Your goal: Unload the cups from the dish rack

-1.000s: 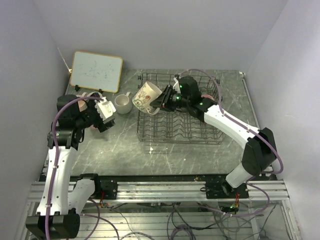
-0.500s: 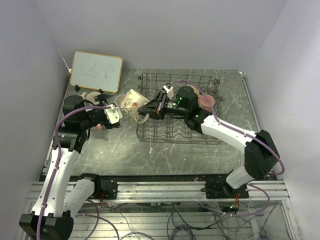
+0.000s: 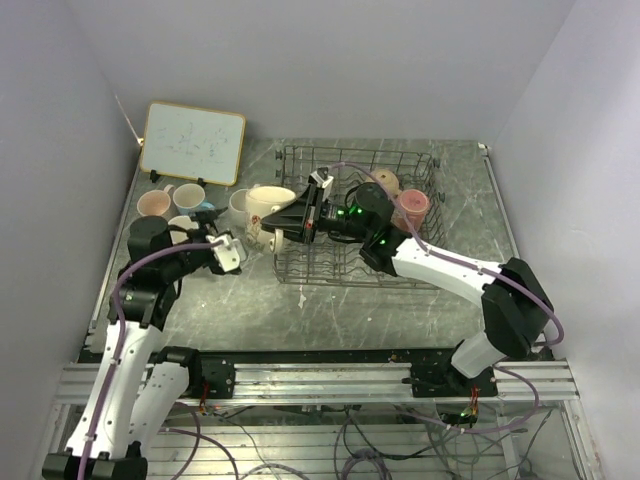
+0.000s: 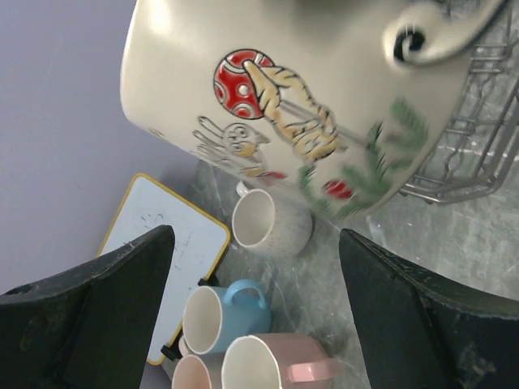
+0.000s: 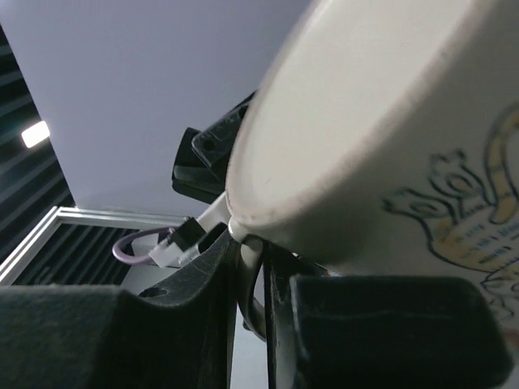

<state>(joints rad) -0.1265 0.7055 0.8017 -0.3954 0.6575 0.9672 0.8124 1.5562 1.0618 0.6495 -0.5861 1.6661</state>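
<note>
My right gripper (image 3: 292,220) is shut on the handle of a cream mug with cartoon drawings (image 3: 264,212). It holds the mug in the air at the left edge of the dish rack (image 3: 425,272). In the right wrist view the handle (image 5: 258,275) sits between the fingers and the mug (image 5: 381,138) fills the upper right of the frame. My left gripper (image 3: 230,252) is open and empty, just left of and below the mug (image 4: 284,105). A tan mug (image 3: 385,181) and a dark pink-red mug (image 3: 412,205) are in the rack.
Mugs stand on the table left of the rack: speckled cream (image 4: 268,220), light blue (image 4: 223,312), pink (image 4: 268,365) and pale pink (image 3: 152,203). A framed whiteboard (image 3: 192,142) leans at the back left. The rack's wire corner (image 4: 478,138) shows beside the held mug.
The right arm has carried the cream mug leftward, from over the rack to its left edge, turning it more upright. The left arm has moved its gripper slightly toward the mug.
</note>
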